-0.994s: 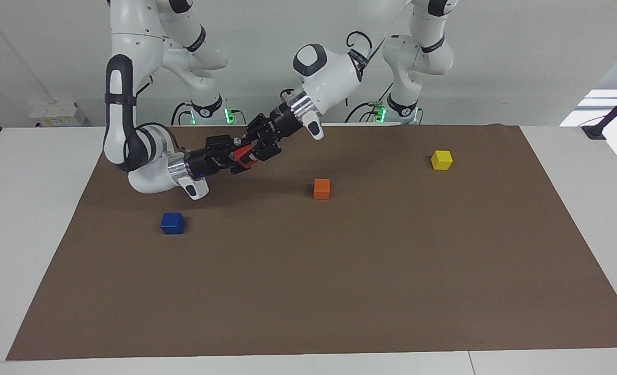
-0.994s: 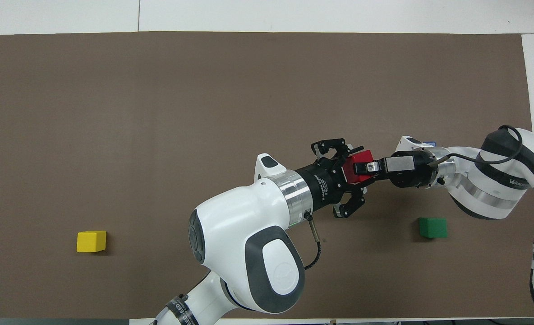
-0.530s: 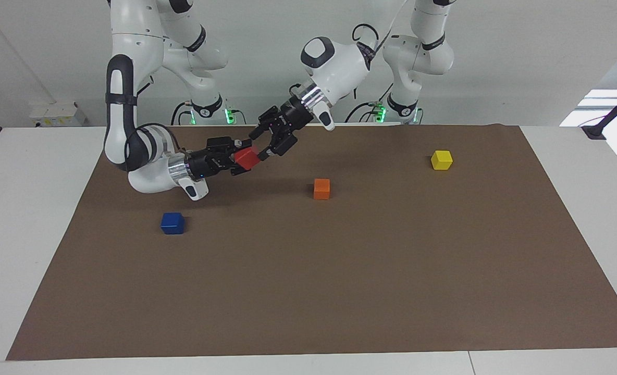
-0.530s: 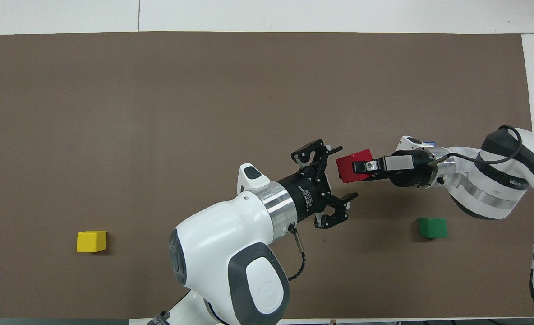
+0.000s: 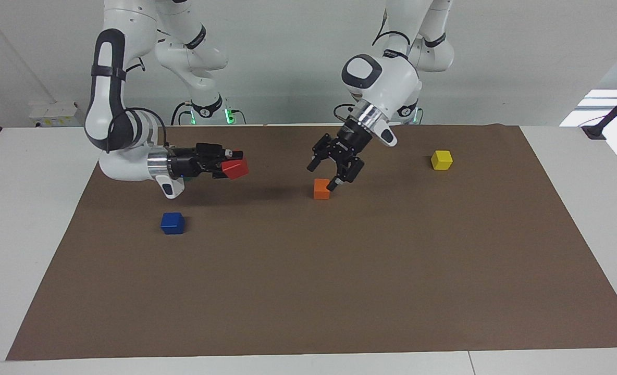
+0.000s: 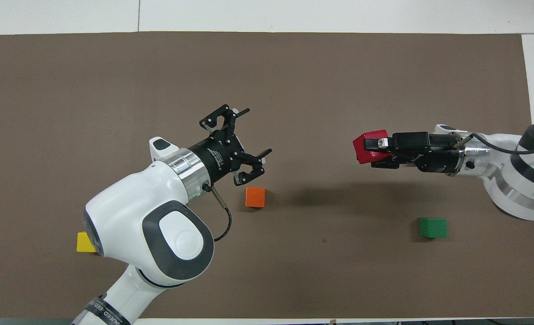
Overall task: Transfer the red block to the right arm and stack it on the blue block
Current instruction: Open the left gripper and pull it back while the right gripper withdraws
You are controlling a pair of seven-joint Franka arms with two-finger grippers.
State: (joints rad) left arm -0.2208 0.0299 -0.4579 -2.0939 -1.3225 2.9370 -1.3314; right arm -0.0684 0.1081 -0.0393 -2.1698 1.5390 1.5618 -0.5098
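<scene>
The red block hangs in the air, tilted, in my right gripper, which is shut on it over the mat, above and nearer the robots than the blue block. The block also shows in the overhead view at the tips of the right gripper. The blue block sits alone on the mat toward the right arm's end; the right arm hides it in the overhead view. My left gripper is open and empty, high above the mat; it also shows in the overhead view.
The orange cube sits mid-table. A yellow cube lies toward the left arm's end, half covered by that arm in the overhead view. A green cube lies near the right arm. All rest on the brown mat.
My left gripper let go of the red block, opened, and pulled away toward its own end, and is still moving. My right gripper kept the block and drew back a little.
</scene>
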